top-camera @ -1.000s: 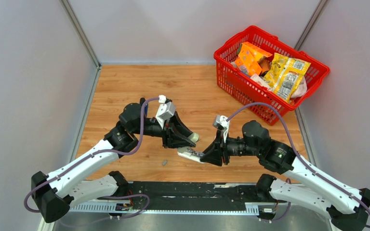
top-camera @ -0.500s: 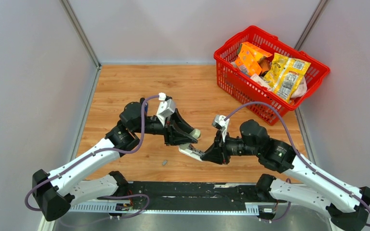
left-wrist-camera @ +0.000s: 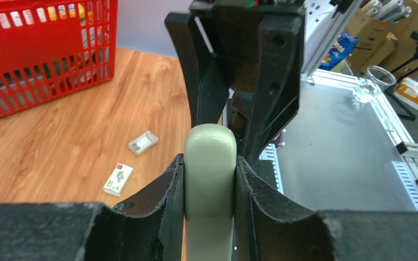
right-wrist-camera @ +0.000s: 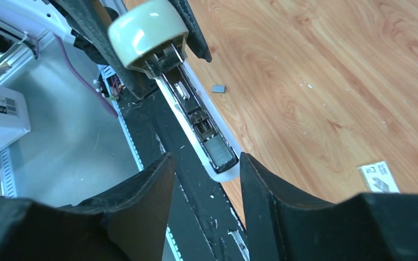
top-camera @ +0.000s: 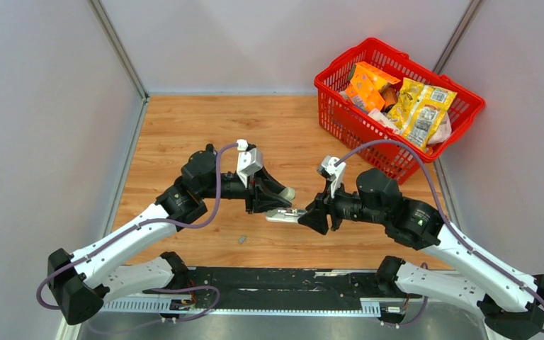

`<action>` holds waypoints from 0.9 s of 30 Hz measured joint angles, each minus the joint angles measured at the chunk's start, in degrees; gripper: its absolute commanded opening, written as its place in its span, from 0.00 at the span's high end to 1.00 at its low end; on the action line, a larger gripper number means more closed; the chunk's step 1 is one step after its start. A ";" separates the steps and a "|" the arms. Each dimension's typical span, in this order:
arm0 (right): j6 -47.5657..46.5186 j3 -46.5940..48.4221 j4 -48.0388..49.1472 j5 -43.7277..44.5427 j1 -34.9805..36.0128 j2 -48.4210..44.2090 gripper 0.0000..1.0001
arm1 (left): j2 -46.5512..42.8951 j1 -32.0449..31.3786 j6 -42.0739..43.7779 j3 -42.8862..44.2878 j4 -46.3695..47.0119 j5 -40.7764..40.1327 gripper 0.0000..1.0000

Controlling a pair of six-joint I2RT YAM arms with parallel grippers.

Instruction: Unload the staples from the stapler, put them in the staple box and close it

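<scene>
The stapler is swung open above the table. My left gripper (top-camera: 281, 200) is shut on its pale green top (left-wrist-camera: 209, 163), seen end-on in the right wrist view (right-wrist-camera: 147, 32). Its white base with the open metal magazine (right-wrist-camera: 198, 122) points at my right gripper (right-wrist-camera: 204, 179), which is open with its fingers (right-wrist-camera: 264, 187) either side of the base's tip. A silvery-grey block (right-wrist-camera: 218, 153), probably staples, sits at the magazine's near end. A short grey staple strip (top-camera: 241, 239) lies on the table, and also shows in the right wrist view (right-wrist-camera: 218, 87).
A red basket (top-camera: 340, 117) full of packets stands at the back right, and also shows in the left wrist view (left-wrist-camera: 43, 60). Two small white printed boxes (left-wrist-camera: 142, 142) (left-wrist-camera: 118, 179) lie on the wood under the right arm. The black rail (top-camera: 276, 280) runs along the near edge.
The stapler's base has swung from tilted down to about level. My right gripper has risen and shifted right with it. My left gripper has moved slightly forward.
</scene>
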 measured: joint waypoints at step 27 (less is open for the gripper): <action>1.62 2.23 7.67 14.86 0.02 11.74 1.00 | -0.44 -0.09 -2.60 -0.94 -7.06 -19.08 1.00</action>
